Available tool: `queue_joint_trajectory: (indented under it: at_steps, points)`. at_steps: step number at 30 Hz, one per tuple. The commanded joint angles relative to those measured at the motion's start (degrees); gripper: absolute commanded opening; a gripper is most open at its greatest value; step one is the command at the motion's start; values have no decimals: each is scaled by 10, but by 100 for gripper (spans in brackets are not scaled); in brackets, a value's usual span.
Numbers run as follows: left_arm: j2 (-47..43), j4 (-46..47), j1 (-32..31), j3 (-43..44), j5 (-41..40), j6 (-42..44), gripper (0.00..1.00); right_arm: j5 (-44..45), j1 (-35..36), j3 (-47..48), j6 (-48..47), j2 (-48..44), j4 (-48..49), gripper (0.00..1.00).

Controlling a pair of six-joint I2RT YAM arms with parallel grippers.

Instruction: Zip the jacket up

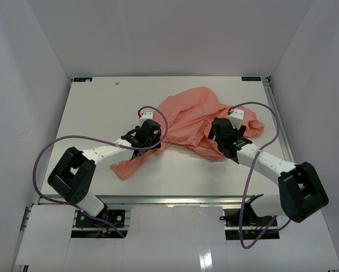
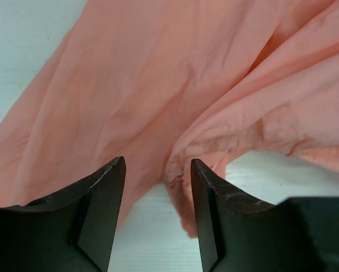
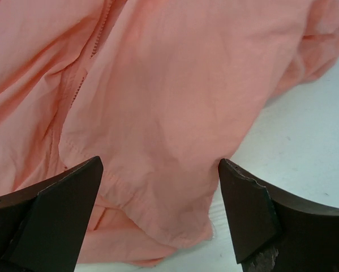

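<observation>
The salmon-pink jacket [image 1: 186,116] lies crumpled mid-table, with one long part trailing toward the front left [image 1: 127,167]. My left gripper [image 1: 155,135] sits at its left side. In the left wrist view that gripper [image 2: 158,170] is open, a folded hem edge [image 2: 183,187] lying on the table between the fingers, close to the right finger [image 2: 206,198]. My right gripper [image 1: 215,130] rests over the jacket's right part. Seen from the right wrist, it [image 3: 161,164] stands wide open above a hem corner [image 3: 175,221]. A line of zipper teeth [image 3: 94,50] runs at the upper left.
The white table [image 1: 101,107] is boxed in by white walls on the left, back and right. Purple cables [image 1: 50,153] loop off both arms. Bare table surface [image 3: 305,141] shows to the right of the jacket.
</observation>
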Motion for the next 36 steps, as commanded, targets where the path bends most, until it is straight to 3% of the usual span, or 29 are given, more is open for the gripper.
queue_joint_trajectory:
  at_steps: [1,9,20,29,35,36]
  points:
    - [-58,17,0,-43,-16,-5,64,-43,-8,75,5,77,25,88]
    - [-105,54,2,-82,-29,12,69,-53,-8,113,17,131,25,85]
    - [-137,65,1,-99,-24,16,70,26,44,138,43,100,-22,80]
    - [-146,68,1,-104,-20,18,70,39,50,189,73,167,-72,80]
    - [-146,68,1,-105,-20,20,70,83,59,164,88,122,-88,75]
    - [-147,68,1,-105,-20,20,70,92,59,148,92,101,-88,70]
